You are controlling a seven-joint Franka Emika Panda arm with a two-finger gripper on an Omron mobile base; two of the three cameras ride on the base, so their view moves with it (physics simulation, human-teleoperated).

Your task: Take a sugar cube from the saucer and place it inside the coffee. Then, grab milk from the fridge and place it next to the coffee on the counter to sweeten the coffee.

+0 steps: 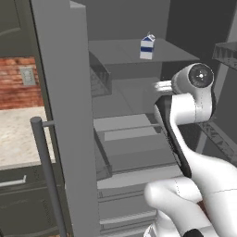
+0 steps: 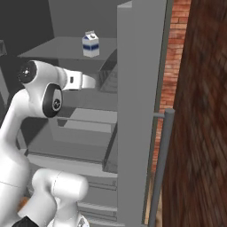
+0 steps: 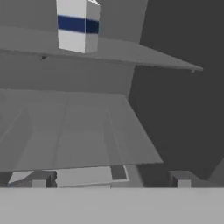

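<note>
The fridge (image 1: 121,134) stands open in front of me. On its upper shelf (image 3: 131,54) the milk (image 1: 147,47) (image 2: 90,45) (image 3: 78,26) stands upright, a white carton with a blue band. My gripper (image 2: 93,82) (image 1: 158,86) (image 3: 111,183) reaches into the fridge below that shelf, lower than the carton and short of it. It is open, with the fingertips (image 3: 39,182) wide apart and nothing between them. A strip of the beige counter (image 1: 21,134) lies left of the fridge door. The coffee mug, saucer and sugar cube are out of view.
The open left fridge door (image 1: 65,115) with its bar handle (image 1: 44,166) stands close on the left, the right door (image 2: 137,111) with its handle (image 2: 160,168) on the right. Door bins (image 1: 99,74) line the inside. Drawers (image 1: 134,162) sit low. A brick wall (image 2: 177,53) is behind.
</note>
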